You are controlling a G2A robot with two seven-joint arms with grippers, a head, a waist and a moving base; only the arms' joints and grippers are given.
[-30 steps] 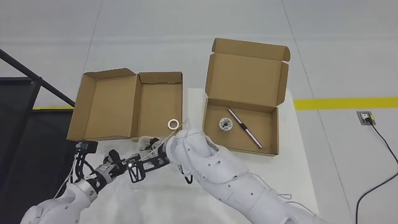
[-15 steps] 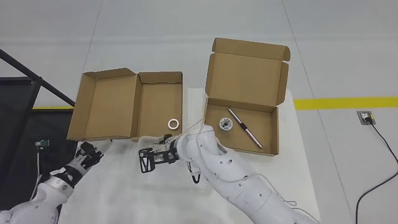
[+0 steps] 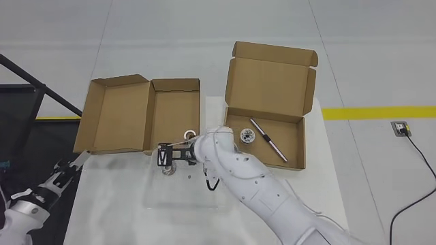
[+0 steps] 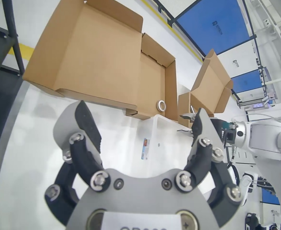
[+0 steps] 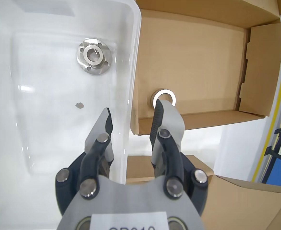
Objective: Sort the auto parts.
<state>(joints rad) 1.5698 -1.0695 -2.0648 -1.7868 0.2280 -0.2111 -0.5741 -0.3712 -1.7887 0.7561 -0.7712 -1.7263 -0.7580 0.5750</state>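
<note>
Right gripper [image 5: 133, 114] moderately open and left gripper [image 4: 140, 111] spread wide at white table [image 3: 105, 201]; yellow-lined pale floor [image 3: 204, 20] beyond.

Left end effector [image 4: 140, 113] is spread wide, while right end effector [image 5: 133, 108] points downward, moderately parted.

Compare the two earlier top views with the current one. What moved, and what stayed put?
The left pincer drew back from the clear bin to the table's left edge. The right pincer swung toward the left box, ending over the bin's rim. Both are open, holding nothing. The left box, the ring in it, and the right box with its rod and round part stayed put.
</note>
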